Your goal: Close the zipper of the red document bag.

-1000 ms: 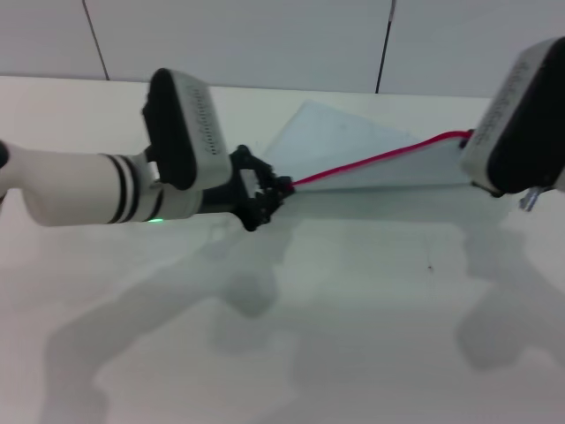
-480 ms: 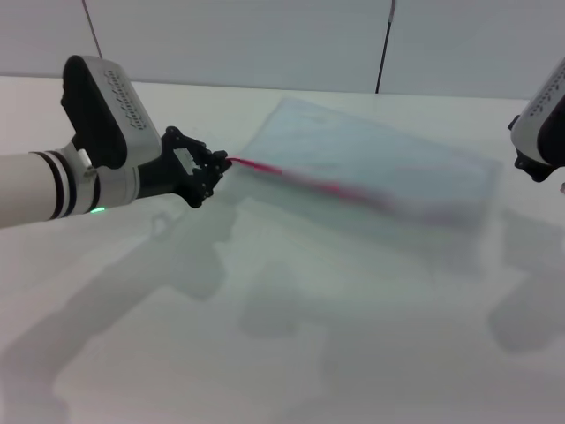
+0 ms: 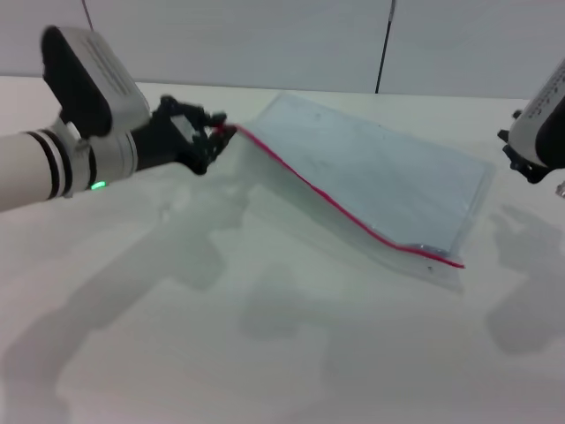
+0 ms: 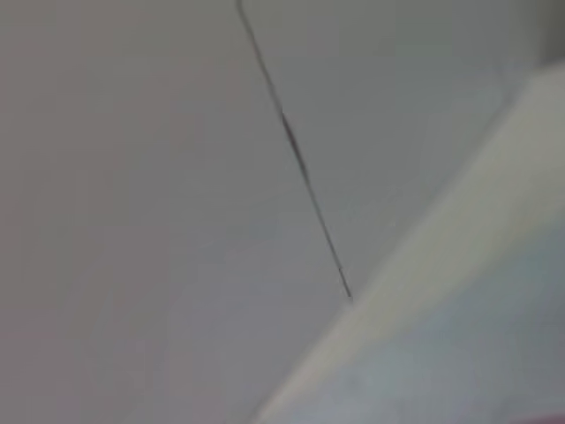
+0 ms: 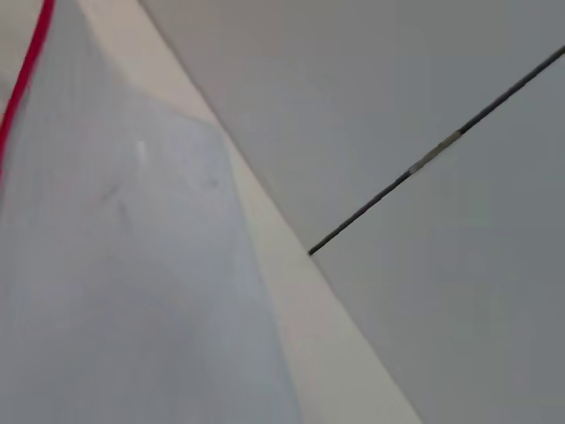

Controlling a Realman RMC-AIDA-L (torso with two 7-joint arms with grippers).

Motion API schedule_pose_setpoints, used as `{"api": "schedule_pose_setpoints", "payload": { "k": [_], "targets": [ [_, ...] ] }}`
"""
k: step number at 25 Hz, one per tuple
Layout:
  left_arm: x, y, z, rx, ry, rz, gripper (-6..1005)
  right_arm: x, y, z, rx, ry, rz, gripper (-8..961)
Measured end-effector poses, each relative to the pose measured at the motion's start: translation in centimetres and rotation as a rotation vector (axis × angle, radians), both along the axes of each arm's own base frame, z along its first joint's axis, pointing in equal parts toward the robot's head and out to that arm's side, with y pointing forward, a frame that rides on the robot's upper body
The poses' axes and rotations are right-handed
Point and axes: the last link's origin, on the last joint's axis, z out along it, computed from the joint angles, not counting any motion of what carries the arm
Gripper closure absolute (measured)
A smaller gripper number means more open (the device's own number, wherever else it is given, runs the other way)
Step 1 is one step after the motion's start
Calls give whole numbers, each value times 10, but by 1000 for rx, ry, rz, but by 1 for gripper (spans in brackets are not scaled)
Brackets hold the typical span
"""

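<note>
Now left gripper (image 3: 214,134) pinches the zipper (image 3: 335,205) end, lifting the red document bag (image 3: 388,181) corner; right gripper's state unclear.

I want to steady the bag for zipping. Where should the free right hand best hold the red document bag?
Probably the near right corner of the red document bag, where the zipper ends and lies flat on the table. Come from the right, opposite the left hand at the other end. The right hand waits nearby.
</note>
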Motion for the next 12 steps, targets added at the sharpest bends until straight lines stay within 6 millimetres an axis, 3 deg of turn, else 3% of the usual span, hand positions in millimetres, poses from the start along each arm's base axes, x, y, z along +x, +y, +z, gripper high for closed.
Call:
{"api": "schedule_pose_setpoints", "payload": {
  "k": [4, 10, 12],
  "targets": [
    [7, -2, 6, 5, -75, -17, 789, -1, 1, 2, 67, 87, 10, 677],
    [17, -12, 16, 17, -198, -62, 547, -8, 1, -5, 149, 295, 60, 430],
    [16, -14, 22, 60, -247, -68, 469, -9, 0, -9, 159, 363, 73, 429]
  ]
}}
